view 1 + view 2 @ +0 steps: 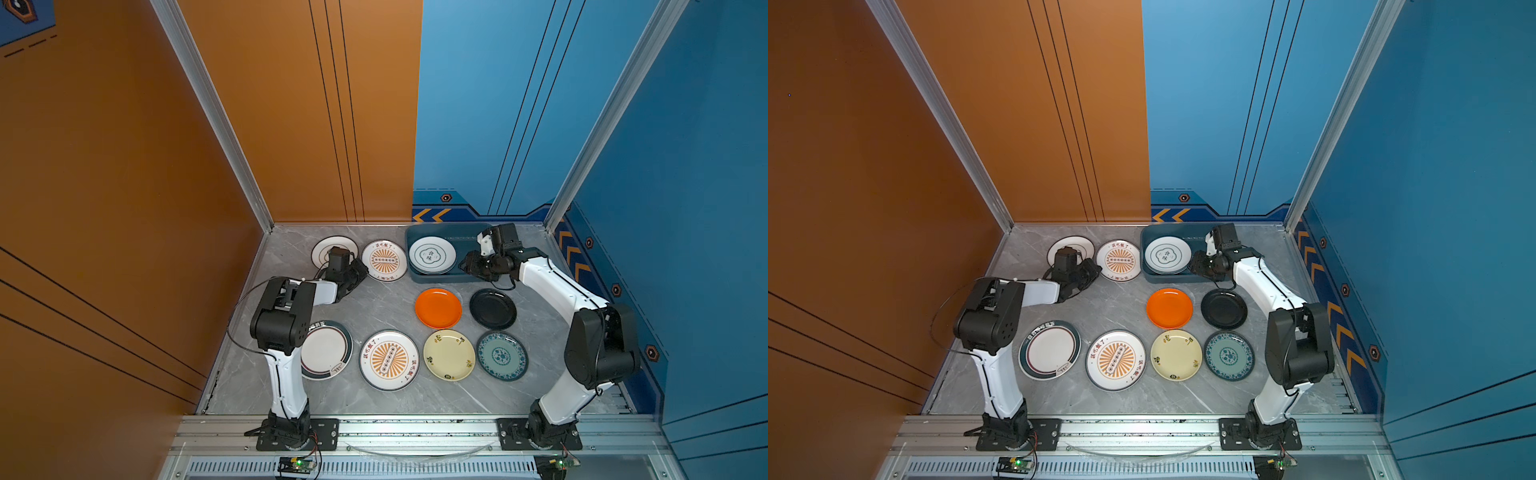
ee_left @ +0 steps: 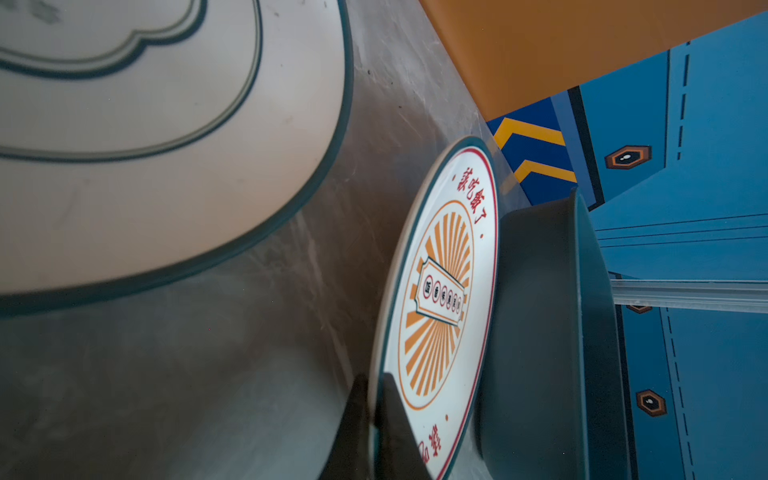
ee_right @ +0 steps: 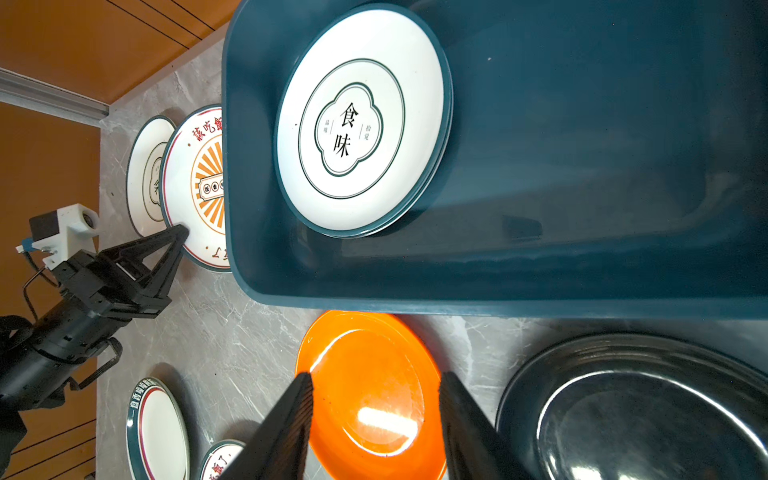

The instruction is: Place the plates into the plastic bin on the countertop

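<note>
In both top views the right arm [image 1: 540,278] hides the right half of the plastic bin [image 1: 432,230]. The left arm [image 1: 338,262] covers part of the cloud-emblem plate [image 1: 323,246], second left of the bin. Left wrist view: the left gripper [image 2: 374,380], clamped on the sunburst plate [image 2: 440,299] beside the bin, is cut off at the picture's edge.

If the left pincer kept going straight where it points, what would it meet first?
The left pincer holds the far sunburst plate by its rim; straight on, the plastic bin comes next, seemingly close.
</note>
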